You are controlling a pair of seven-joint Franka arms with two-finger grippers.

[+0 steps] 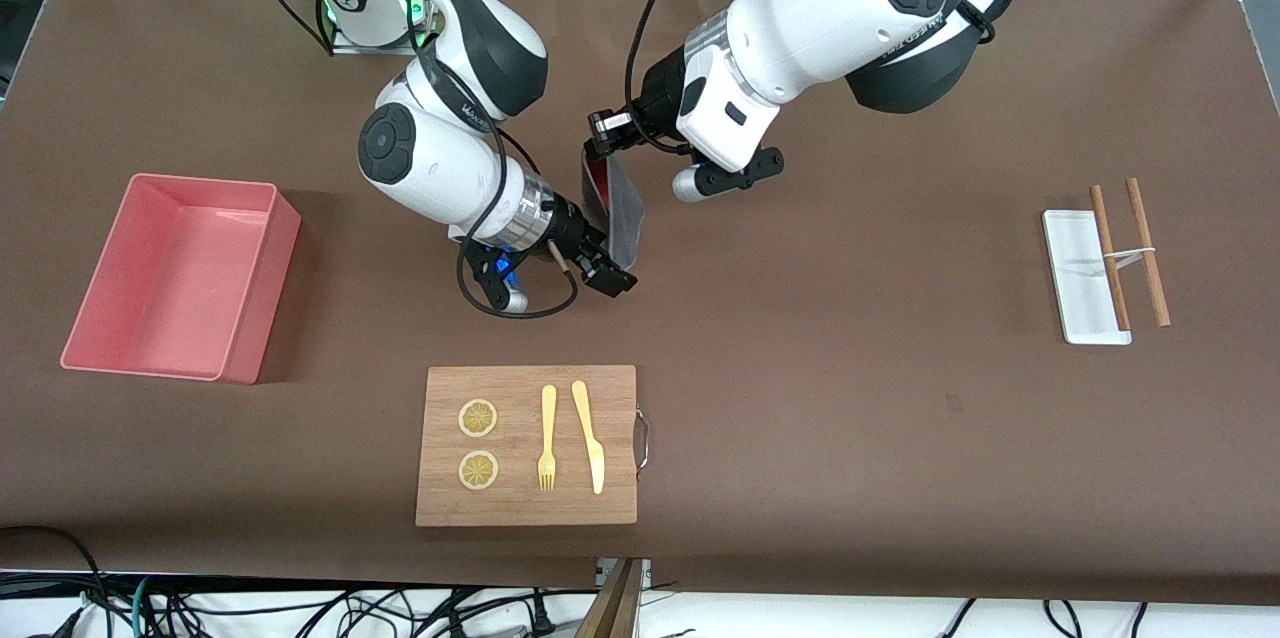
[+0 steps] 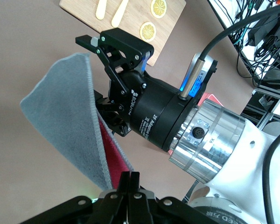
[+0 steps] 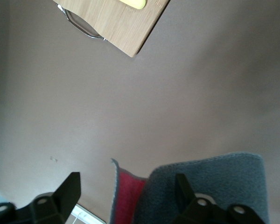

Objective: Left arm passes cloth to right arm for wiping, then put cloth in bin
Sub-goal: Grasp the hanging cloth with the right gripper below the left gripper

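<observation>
The cloth (image 1: 614, 206), dark grey on one face and crimson on the other, hangs over the middle of the table from my left gripper (image 1: 597, 146). That gripper is shut on its top edge, which the left wrist view (image 2: 130, 179) shows. My right gripper (image 1: 610, 270) is open at the cloth's lower end. In the right wrist view (image 3: 127, 186) its fingers stand on either side of the cloth (image 3: 214, 182), not pressing it. The left wrist view shows the right gripper (image 2: 94, 70) straddling the grey cloth (image 2: 65, 121). The pink bin (image 1: 265, 298) stands at the right arm's end of the table.
A wooden board (image 1: 527, 498) with two lemon slices, a yellow fork and a yellow knife lies nearer the front camera than the grippers. A small white tray (image 1: 1075, 268) with two brown sticks lies at the left arm's end.
</observation>
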